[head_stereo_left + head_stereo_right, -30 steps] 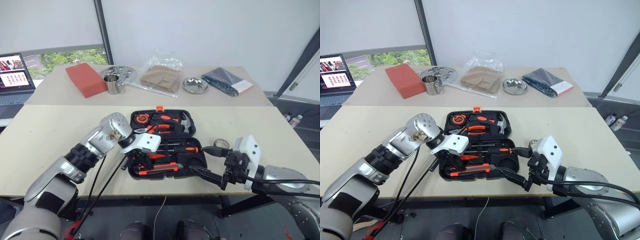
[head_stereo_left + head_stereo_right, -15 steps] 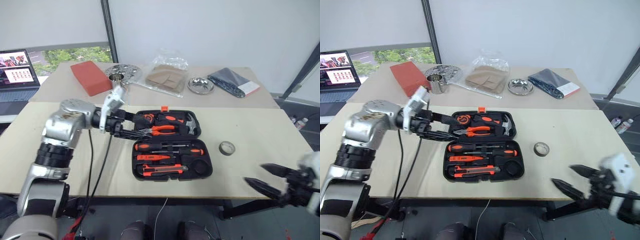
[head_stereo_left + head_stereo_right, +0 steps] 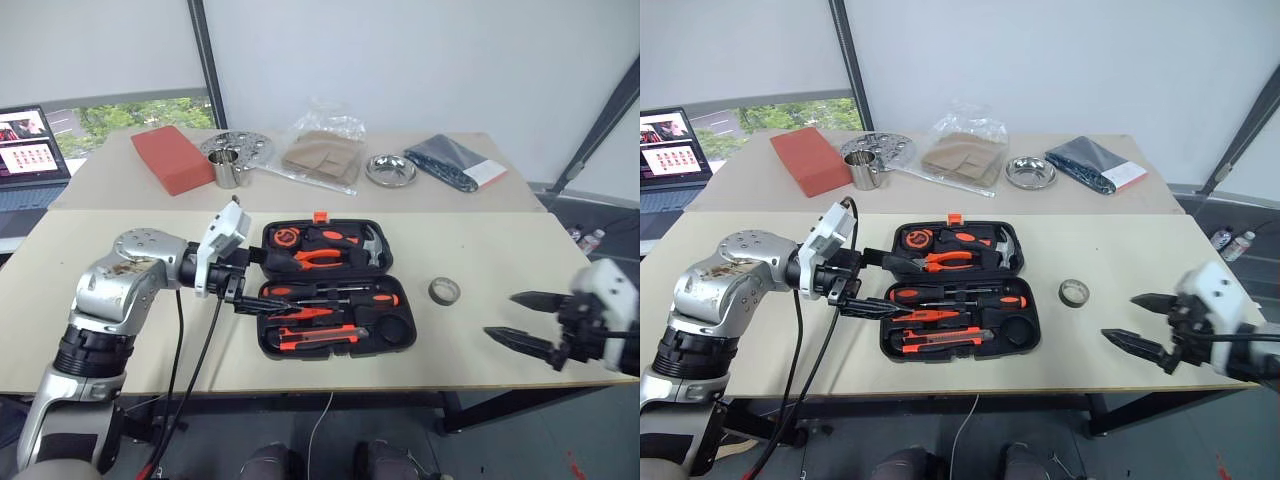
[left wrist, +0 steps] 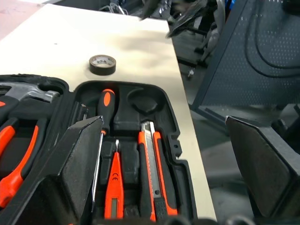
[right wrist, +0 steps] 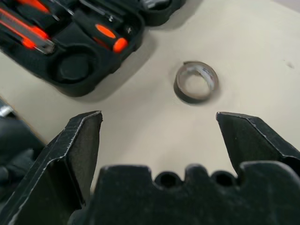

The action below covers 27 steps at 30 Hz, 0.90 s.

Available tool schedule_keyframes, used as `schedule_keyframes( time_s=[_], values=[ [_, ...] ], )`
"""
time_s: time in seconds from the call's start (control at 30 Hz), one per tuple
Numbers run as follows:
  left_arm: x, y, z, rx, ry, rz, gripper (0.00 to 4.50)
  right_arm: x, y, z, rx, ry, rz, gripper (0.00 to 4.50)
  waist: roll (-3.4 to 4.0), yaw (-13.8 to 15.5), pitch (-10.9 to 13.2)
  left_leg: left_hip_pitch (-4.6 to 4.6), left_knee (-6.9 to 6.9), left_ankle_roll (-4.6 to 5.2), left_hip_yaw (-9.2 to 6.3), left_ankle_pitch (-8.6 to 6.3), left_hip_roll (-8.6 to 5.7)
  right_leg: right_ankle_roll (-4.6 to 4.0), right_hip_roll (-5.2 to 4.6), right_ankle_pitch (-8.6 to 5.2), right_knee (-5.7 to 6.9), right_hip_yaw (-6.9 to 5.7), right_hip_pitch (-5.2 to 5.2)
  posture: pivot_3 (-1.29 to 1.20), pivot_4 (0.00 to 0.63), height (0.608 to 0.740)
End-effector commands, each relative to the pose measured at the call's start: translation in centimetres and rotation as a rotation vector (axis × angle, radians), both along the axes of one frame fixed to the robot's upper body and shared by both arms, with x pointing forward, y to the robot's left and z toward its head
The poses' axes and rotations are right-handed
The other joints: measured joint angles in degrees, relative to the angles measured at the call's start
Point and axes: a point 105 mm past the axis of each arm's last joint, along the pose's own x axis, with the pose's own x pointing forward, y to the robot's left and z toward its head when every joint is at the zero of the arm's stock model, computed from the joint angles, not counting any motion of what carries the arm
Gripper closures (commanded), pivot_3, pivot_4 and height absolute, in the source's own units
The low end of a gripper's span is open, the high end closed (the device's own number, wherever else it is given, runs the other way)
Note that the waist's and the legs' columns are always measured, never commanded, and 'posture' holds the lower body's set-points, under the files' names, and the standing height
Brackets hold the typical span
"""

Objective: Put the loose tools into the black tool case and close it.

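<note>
1. Head views: the black tool case point(image 3: 335, 290) lies open on the near worktop point(image 3: 120, 300), with screwdrivers point(image 3: 335, 292), a tester screwdriver point(image 3: 305, 314) and a utility knife point(image 3: 322, 337) set in its near half; pliers point(image 3: 320, 257) and a hammer point(image 3: 370, 243) sit in the far half. The grey tape roll point(image 3: 444, 291) lies on the worktop right of the case, apart from it. The left hand point(image 3: 262, 283) hangs over the case's left edge, fingers apart and empty. The right hand point(image 3: 520, 320) hovers over the worktop's right front part, fingers apart.

2. Left wrist view: spread fingers point(image 4: 70, 173) frame the case's recesses, the tape roll point(image 4: 102, 64) beyond.

3. Right wrist view: parted fingers point(image 5: 70, 154) point towards the tape roll point(image 5: 196, 81) beside the case corner point(image 5: 79, 61).
</note>
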Motion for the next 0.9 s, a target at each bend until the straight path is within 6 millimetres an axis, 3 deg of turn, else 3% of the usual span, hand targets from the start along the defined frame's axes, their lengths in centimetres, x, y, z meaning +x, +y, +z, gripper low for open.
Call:
schedule_keyframes(
  time_s=[0.03,0.2,0.27,0.3,0.33,0.47,0.6,0.7,0.8,0.9],
  values=[
    [-0.5,-0.3,0.1,0.014,-0.048,-0.010,0.04,1.7,1.0,-0.4,-0.064,-0.028,0.029,0.00,0.02,0.1,0.0,-0.02,0.01,0.00,0.00,0.00,0.00,0.01,0.00,0.00,0.00,0.00,-0.02,0.00,0.150,0.734],
    [-0.7,-0.2,-0.2,0.024,-0.050,0.004,0.04,4.1,1.4,-2.3,-0.160,-0.014,-0.015,0.00,0.02,0.1,0.0,-0.11,0.02,0.00,0.01,0.00,-0.01,0.09,0.02,-0.05,-0.03,-0.17,-0.03,0.00,0.150,0.734],
    [-0.8,-0.2,-0.1,0.025,-0.046,0.005,0.01,4.6,1.4,-3.2,-0.170,0.004,-0.033,0.25,0.02,0.0,0.0,-0.13,0.02,0.00,0.01,0.00,-0.01,0.09,-0.01,-0.06,-0.04,-0.30,-0.04,0.00,0.150,0.734],
    [-0.9,-0.2,-0.1,0.025,-0.043,0.006,0.00,4.7,1.4,-3.4,-0.171,0.008,-0.036,0.56,0.03,0.0,0.0,-0.13,0.01,0.00,0.01,0.00,-0.01,0.10,-0.01,-0.06,-0.03,-0.39,-0.04,0.00,0.150,0.734],
    [-0.9,-0.2,0.0,0.022,-0.042,0.007,0.00,5.1,1.5,-3.7,-0.167,0.010,-0.044,1.18,0.03,0.0,0.0,-0.13,0.01,-0.01,0.01,0.00,-0.01,0.10,-0.01,-0.06,-0.03,-0.43,-0.04,0.00,0.150,0.734],
    [-0.8,-0.1,0.2,0.020,-0.036,0.015,0.00,6.5,2.1,-4.0,-0.160,-0.017,-0.049,2.17,0.06,-0.3,0.0,-0.10,0.02,-0.04,0.03,0.02,0.00,0.14,0.01,-0.08,-0.02,-0.46,-0.02,0.00,0.150,0.734],
    [-0.8,-0.1,0.2,0.023,-0.035,0.007,0.00,7.0,2.4,-3.8,-0.149,-0.031,-0.037,3.62,0.07,-0.6,0.1,-0.01,0.01,-0.08,0.04,0.04,0.01,0.24,0.03,-0.15,0.04,-0.43,0.01,0.00,0.150,0.734],
    [-0.7,-0.2,0.2,0.026,-0.040,-0.002,0.00,6.3,2.3,-2.5,-0.138,-0.043,0.001,4.43,0.07,-0.5,0.1,-0.01,0.01,-0.08,0.04,0.05,0.00,0.19,0.01,-0.12,0.05,-0.43,0.03,0.00,0.150,0.734],
    [-0.7,-0.3,0.2,0.029,-0.042,-0.010,0.00,4.4,3.6,-0.3,-0.100,-0.047,0.097,4.43,0.18,-0.3,0.1,-0.05,0.01,-0.08,0.03,0.04,0.00,0.13,0.00,-0.09,0.04,-0.45,0.00,0.00,0.150,0.734],
    [-0.9,-0.4,0.1,0.038,-0.043,-0.026,0.00,1.7,6.7,2.0,-0.012,-0.031,0.236,4.43,0.27,-0.3,0.2,-0.09,0.00,-0.08,0.01,0.04,0.01,0.09,0.00,-0.06,0.04,-0.44,-0.05,0.00,0.150,0.734]
  ],
)
